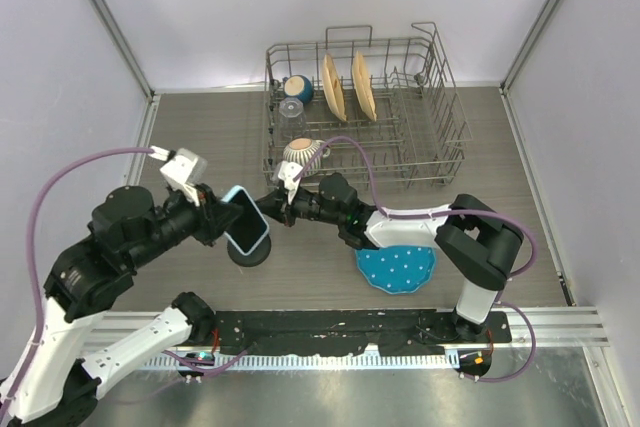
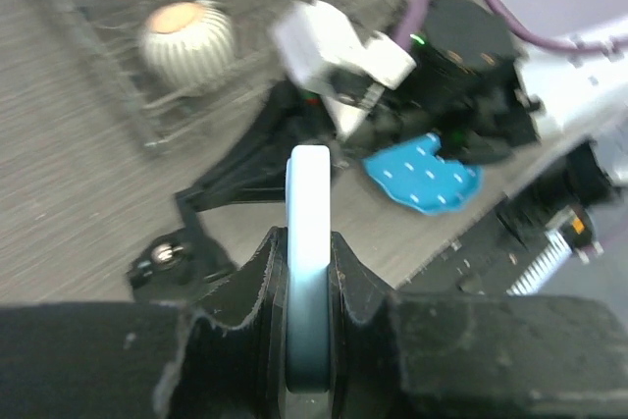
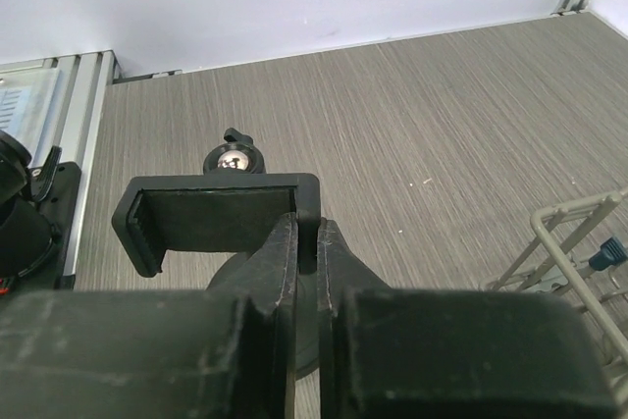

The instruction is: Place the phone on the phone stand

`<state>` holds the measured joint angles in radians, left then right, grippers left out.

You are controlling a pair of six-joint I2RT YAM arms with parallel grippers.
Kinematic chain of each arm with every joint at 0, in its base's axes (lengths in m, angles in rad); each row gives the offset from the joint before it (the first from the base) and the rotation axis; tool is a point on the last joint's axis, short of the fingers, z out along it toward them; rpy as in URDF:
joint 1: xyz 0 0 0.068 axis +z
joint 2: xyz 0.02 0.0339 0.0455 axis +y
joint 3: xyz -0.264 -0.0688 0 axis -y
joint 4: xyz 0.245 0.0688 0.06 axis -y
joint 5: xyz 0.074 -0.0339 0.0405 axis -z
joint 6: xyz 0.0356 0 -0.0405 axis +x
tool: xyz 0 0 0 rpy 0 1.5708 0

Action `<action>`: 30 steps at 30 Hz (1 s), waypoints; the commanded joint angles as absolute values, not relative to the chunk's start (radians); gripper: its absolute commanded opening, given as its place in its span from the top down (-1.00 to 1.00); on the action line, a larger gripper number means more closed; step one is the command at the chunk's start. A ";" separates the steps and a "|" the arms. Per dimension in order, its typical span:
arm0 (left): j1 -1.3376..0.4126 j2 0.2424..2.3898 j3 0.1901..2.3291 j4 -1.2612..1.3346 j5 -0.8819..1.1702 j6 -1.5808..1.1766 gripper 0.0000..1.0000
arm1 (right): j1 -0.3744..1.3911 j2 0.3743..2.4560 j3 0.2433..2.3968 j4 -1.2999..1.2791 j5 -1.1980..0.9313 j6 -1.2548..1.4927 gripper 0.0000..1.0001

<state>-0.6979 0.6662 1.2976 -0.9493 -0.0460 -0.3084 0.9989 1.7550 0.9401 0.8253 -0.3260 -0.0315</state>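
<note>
The phone (image 1: 246, 221), light blue rim and dark face, is held tilted in my left gripper (image 1: 228, 215), high above the round base of the black phone stand (image 1: 251, 253). In the left wrist view the phone (image 2: 308, 205) stands edge-on between the shut fingers of my left gripper (image 2: 308, 247), and the stand (image 2: 232, 180) lies beyond it. My right gripper (image 1: 277, 201) reaches in from the right. In the right wrist view my right gripper (image 3: 307, 235) is shut on the right end of the stand's forked cradle (image 3: 211, 219).
A wire dish rack (image 1: 420, 162) stands at the back with two plates, a dark mug, a glass and a white ribbed cup (image 1: 303, 154). A blue dotted cloth (image 1: 397, 269) lies under my right arm. Walls enclose the table on both sides.
</note>
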 commanded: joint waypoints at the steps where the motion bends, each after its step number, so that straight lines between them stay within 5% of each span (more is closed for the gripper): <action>1: -0.699 0.661 1.214 -0.703 0.387 -0.198 1.00 | 0.979 1.746 0.992 0.844 -0.432 -0.008 0.98; 12: -0.699 0.695 0.999 -0.408 0.575 -0.065 1.00 | 0.913 1.770 1.034 0.816 -0.666 0.074 0.99; 30: -0.696 0.768 0.856 -0.264 0.296 0.170 1.00 | 0.870 1.752 1.023 0.792 -0.738 0.072 0.98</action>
